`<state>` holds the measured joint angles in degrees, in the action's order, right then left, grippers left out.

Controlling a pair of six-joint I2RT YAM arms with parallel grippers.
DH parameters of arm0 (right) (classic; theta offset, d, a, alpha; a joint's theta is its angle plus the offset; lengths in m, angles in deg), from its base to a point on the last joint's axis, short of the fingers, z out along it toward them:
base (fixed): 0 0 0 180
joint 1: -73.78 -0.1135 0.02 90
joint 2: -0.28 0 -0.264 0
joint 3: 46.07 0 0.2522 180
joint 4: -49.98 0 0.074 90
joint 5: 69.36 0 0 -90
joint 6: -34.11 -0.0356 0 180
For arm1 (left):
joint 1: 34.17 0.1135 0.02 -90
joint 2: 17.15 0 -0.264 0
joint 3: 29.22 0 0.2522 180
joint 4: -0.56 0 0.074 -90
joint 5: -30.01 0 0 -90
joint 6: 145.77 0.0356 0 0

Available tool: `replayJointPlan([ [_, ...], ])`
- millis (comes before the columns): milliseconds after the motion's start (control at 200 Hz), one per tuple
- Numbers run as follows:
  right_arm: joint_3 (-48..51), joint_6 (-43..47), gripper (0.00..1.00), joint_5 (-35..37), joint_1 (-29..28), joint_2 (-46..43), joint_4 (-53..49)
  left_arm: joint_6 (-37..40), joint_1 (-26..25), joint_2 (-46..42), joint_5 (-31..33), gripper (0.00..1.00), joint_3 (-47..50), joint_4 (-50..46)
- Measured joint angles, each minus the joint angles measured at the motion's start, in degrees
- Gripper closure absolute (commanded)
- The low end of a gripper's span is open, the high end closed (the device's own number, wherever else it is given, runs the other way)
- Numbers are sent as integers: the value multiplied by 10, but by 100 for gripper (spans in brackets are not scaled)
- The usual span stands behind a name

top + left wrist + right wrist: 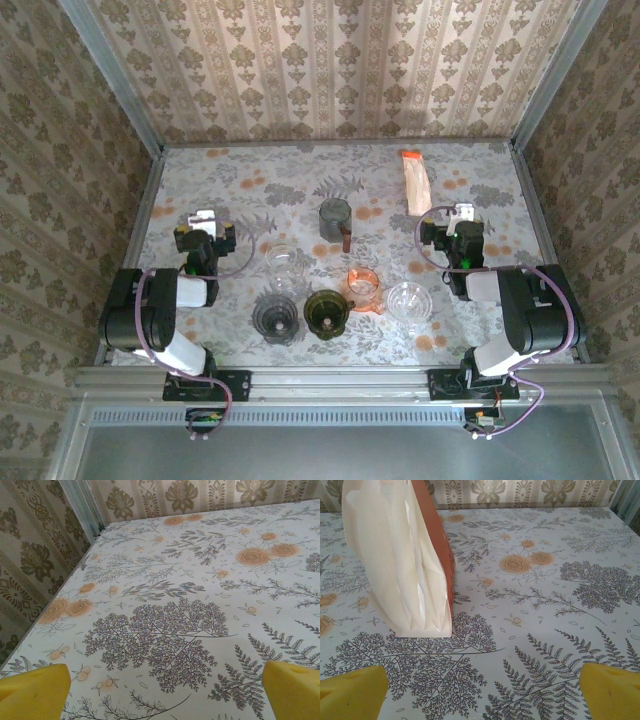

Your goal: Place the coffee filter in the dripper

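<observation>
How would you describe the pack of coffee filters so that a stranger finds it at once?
Look at the far right part of the table, near the patterned back wall. The filter pack sits there alone. Unlike the round drippers nearer the front, it is an oblong packet, orange and white.

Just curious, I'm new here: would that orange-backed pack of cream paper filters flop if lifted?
Probably floppy: the orange-backed pack of cream paper filters looks thin and creased. Likely light, being paper. Its glossy surface might slip.
</observation>
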<state>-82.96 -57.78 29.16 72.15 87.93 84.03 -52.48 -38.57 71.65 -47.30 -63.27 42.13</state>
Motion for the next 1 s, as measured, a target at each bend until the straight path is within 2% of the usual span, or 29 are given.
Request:
replayJointPlan([
  [1000, 0, 0, 0, 0, 0, 0, 0, 0, 8, 0, -7, 0, 0, 0],
])
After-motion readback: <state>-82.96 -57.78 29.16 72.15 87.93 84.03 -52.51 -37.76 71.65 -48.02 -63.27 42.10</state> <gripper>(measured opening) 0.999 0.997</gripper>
